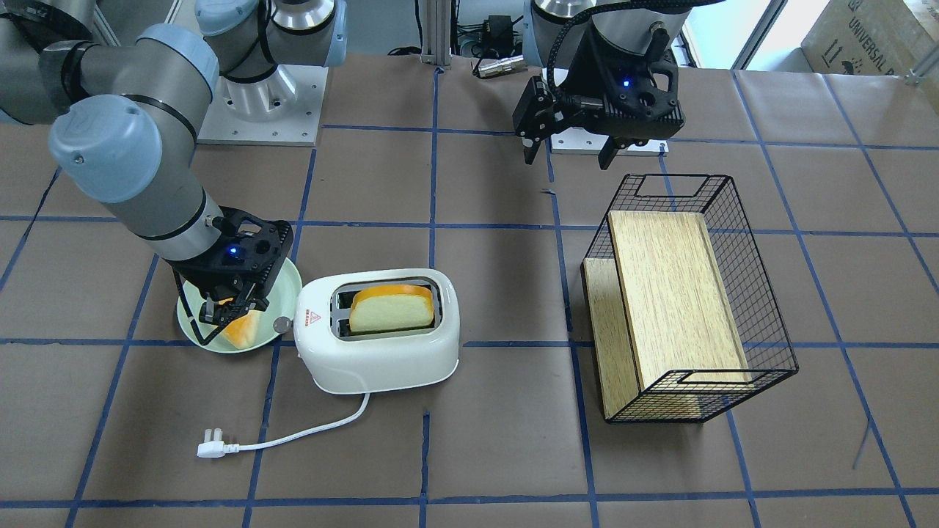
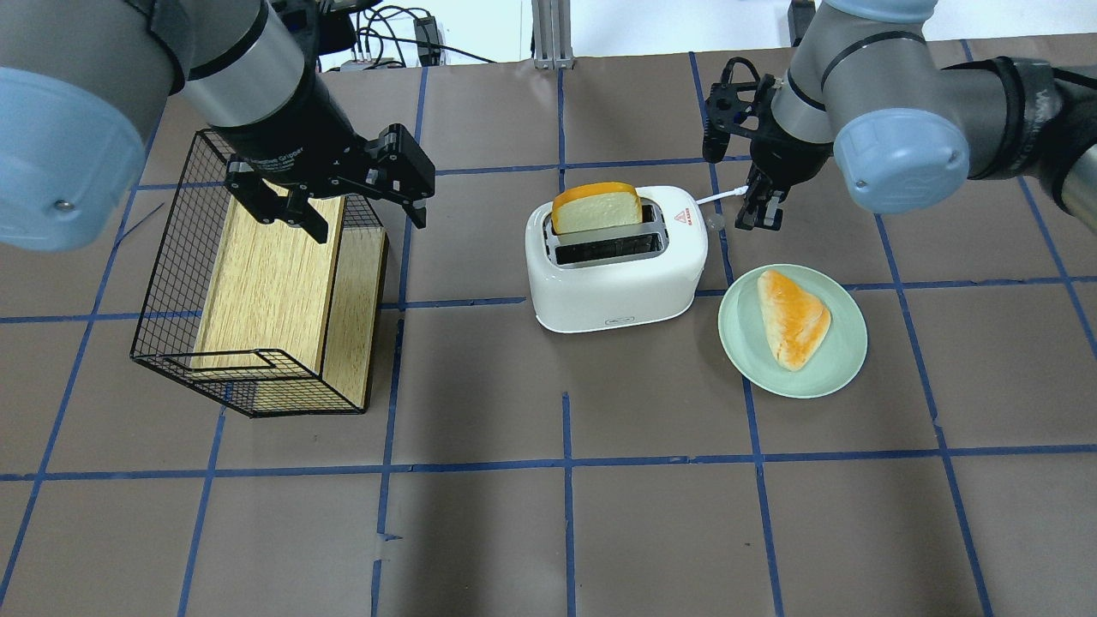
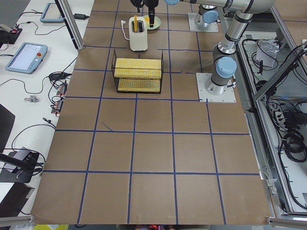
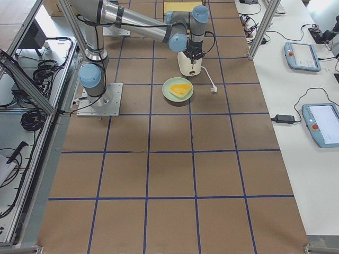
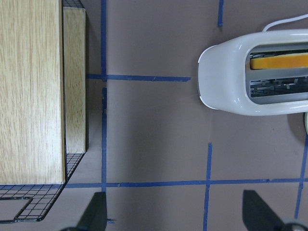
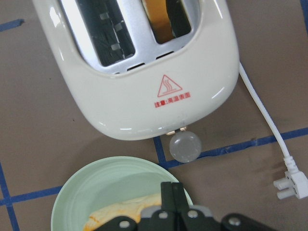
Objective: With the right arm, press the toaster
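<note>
The white toaster point(image 1: 381, 359) point(image 2: 617, 291) stands mid-table with a bread slice point(image 2: 597, 207) upright in one slot. Its red triangle sticker and round grey knob point(image 6: 185, 147) face my right gripper. My right gripper point(image 2: 761, 219) point(image 1: 220, 315) hangs just beyond the knob end, above the table. In the right wrist view its shut fingertips point(image 6: 173, 190) sit a short way from the knob, over the plate's edge, and hold nothing. My left gripper point(image 2: 367, 221) point(image 1: 569, 156) is open and empty, above the gap between the basket and the toaster.
A pale green plate point(image 2: 754, 351) with a second bread slice point(image 2: 793, 317) lies beside the toaster's knob end. The white cord and plug point(image 1: 213, 447) trail on the table. A black wire basket point(image 2: 171, 257) holding a wooden box stands on the toaster's other side.
</note>
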Motion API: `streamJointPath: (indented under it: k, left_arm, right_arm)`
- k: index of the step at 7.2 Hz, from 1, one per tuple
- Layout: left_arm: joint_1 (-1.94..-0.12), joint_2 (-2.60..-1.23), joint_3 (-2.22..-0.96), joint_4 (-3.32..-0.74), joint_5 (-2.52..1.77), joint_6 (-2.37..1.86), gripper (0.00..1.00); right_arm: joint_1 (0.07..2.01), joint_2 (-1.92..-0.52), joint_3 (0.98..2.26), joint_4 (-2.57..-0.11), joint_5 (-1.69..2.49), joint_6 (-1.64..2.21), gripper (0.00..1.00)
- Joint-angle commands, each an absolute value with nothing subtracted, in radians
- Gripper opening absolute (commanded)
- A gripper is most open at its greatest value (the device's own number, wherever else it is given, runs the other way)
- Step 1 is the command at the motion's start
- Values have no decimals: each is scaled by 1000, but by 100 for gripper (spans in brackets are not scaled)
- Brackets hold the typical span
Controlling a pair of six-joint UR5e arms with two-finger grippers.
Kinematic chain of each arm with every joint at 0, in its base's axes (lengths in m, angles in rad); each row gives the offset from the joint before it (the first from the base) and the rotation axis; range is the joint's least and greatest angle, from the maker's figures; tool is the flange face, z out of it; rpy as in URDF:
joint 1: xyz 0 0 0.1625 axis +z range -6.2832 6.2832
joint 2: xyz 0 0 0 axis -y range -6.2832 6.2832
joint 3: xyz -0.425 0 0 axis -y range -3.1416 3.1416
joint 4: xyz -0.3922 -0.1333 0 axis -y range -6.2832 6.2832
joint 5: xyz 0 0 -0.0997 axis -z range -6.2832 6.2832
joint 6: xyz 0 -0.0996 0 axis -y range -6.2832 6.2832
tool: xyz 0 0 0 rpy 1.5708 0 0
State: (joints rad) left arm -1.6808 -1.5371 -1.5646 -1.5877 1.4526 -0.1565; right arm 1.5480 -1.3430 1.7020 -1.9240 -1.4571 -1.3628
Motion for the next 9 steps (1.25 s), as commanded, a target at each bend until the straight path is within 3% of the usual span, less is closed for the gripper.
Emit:
streamJointPath:
  k: [1, 9]
  left_arm:
    - [-1681, -1537, -1565, -1588, 1453, -156, 100]
    - [-1681, -1537, -1565, -1588, 1453, -156, 100]
  right_arm:
    - [1549, -1335, 1706, -1925, -1427, -1393, 7]
    - [1548, -1200, 1709, -2051, -1427, -1408, 8]
